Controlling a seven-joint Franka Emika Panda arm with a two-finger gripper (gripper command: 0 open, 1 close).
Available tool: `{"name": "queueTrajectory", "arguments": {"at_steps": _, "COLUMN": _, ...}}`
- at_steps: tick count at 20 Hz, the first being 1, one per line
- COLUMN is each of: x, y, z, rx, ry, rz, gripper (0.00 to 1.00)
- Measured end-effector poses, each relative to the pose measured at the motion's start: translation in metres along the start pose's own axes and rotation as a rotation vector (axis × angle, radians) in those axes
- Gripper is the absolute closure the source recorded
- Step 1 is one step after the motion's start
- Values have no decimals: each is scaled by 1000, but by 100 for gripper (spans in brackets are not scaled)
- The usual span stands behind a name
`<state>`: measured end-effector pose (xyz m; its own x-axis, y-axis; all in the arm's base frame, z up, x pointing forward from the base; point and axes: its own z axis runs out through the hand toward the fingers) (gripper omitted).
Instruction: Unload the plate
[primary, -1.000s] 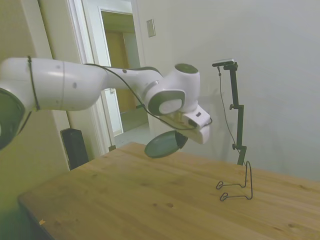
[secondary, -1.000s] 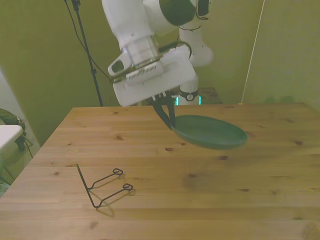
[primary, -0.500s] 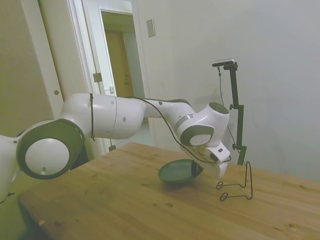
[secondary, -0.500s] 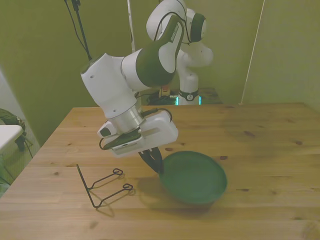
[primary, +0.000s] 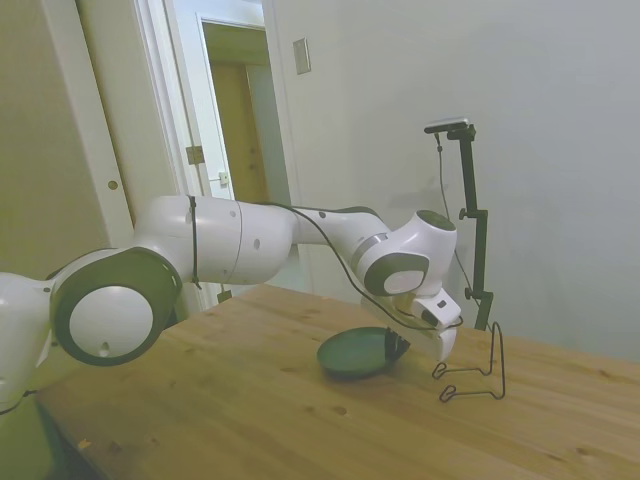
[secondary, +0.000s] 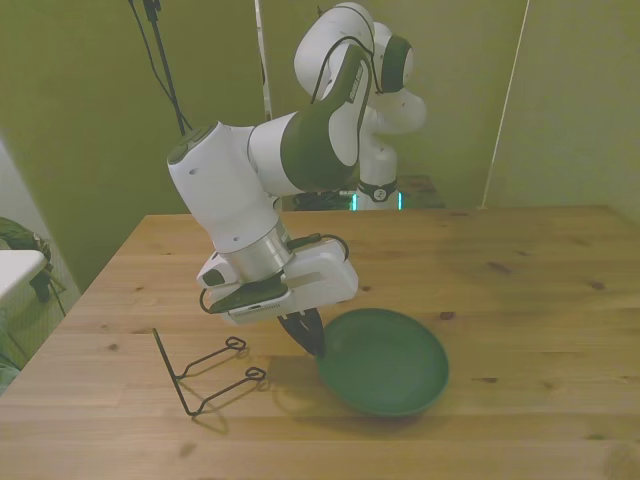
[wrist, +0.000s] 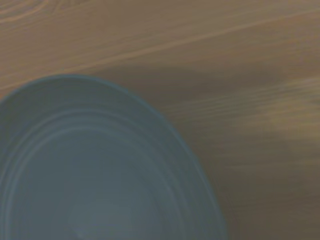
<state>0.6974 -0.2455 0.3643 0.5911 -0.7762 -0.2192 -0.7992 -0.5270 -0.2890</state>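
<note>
Hiding its own fingertips, the gripper (secondary: 312, 340) meets the plate (secondary: 385, 362) rim.

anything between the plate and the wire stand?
Only the gripper, at the plate's rim on the wire stand's side; otherwise bare table, per the front view.

plate (secondary: 385, 362) | round, shallow, dark green, matte, faint concentric rings inside | empty | open side up, about level | low on the counter (secondary: 540, 280), near its middle | rim at the front view's left between the jaws
</note>
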Motion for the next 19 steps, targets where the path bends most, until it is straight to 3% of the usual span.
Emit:
{"name": "queueTrajectory", "arguments": {"at_steps": 13, "x": -3, "y": -4, "z": -13, "rx": -10, "ry": 24, "rz": -18, "gripper": 0}}
{"name": "queueTrajectory", "arguments": {"at_steps": 16, "x": -14, "y": -13, "z": -40, "rx": 9, "ry": 43, "rz": -36, "gripper": 0}}
{"name": "queueTrajectory", "arguments": {"at_steps": 19, "x": -41, "y": -16, "z": -90, "rx": -15, "ry": 41, "rz": -68, "gripper": 0}}
